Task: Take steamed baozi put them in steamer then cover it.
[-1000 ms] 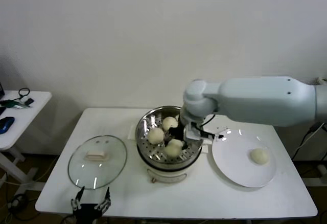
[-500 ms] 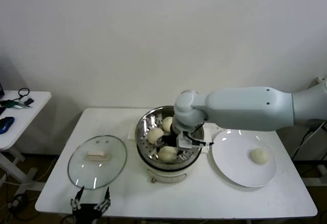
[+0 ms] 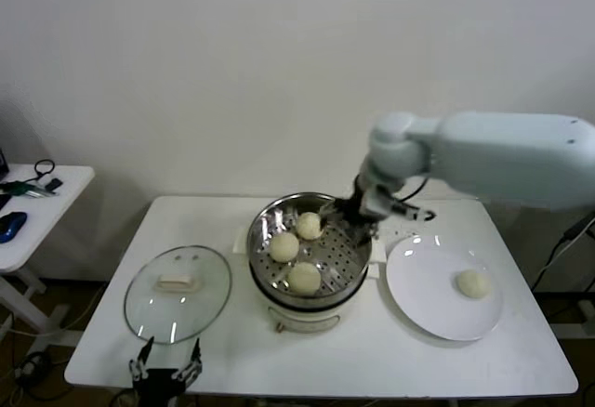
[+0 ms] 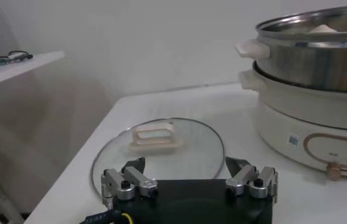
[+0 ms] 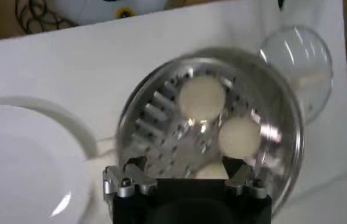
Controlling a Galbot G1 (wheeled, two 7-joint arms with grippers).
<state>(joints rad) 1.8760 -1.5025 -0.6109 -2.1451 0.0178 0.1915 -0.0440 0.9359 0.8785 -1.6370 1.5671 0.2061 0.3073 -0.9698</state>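
Hovering over the steamer's (image 3: 309, 251) far right rim, the right gripper (image 3: 346, 212) has its jaws spread wide and empty.

Three baozi (image 3: 304, 278) lie on the perforated tray; a fourth (image 3: 472, 282) sits on the plate (image 3: 418, 305) to the right. The cover (image 3: 178, 293) lies flat on the table (image 3: 372, 351), left of the steamer. The left gripper (image 3: 165, 371), also wide open and empty, is parked at the table's near edge, partly cut off. In the right wrist view one baozi is half hidden behind the gripper.

three baozi (image 3: 304, 278) in steamer (image 3: 263, 268), cover (image 3: 177, 292) beside
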